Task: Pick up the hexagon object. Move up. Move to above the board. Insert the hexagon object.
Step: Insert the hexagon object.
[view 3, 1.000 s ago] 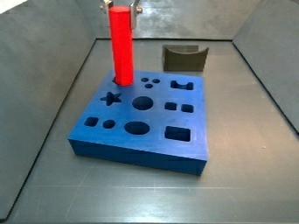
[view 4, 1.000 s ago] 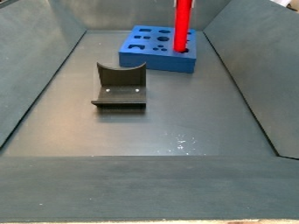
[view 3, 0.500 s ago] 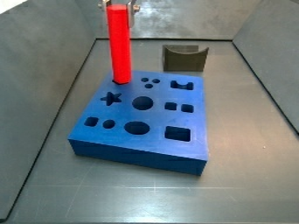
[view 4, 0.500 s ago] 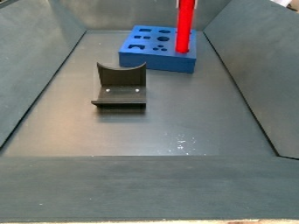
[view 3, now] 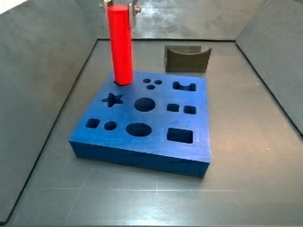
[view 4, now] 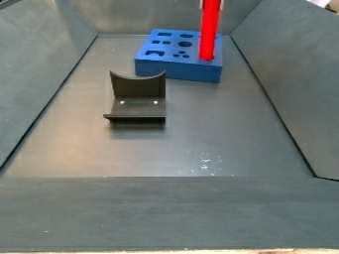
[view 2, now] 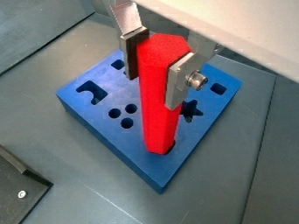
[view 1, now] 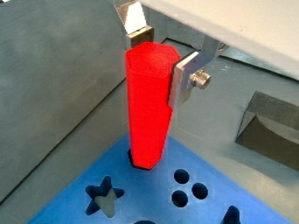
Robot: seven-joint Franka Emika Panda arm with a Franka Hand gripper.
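The hexagon object point(view 3: 120, 44) is a tall red rod, held upright. My gripper point(view 1: 158, 61) is shut on its upper end, one silver finger point(view 2: 179, 83) on each side, as both wrist views show. The board point(view 3: 148, 120) is a thick blue block with dark holes. The rod's lower end meets the board's top at a far corner, beside the star hole point(view 3: 112, 99). I cannot tell whether the end sits inside a hole. The rod point(view 4: 209, 25) and the board point(view 4: 179, 55) also show in a side view; there the gripper's fingertips show at the top edge.
The dark fixture point(view 3: 186, 58) stands on the floor behind the board, apart from it; it also shows in a side view point(view 4: 135, 97). Grey sloping walls point(view 3: 66, 97) enclose the work floor on all sides.
The rod and my gripper have shifted very slightly upward and to the left in a side view over the last second. The board and fixture have not moved.
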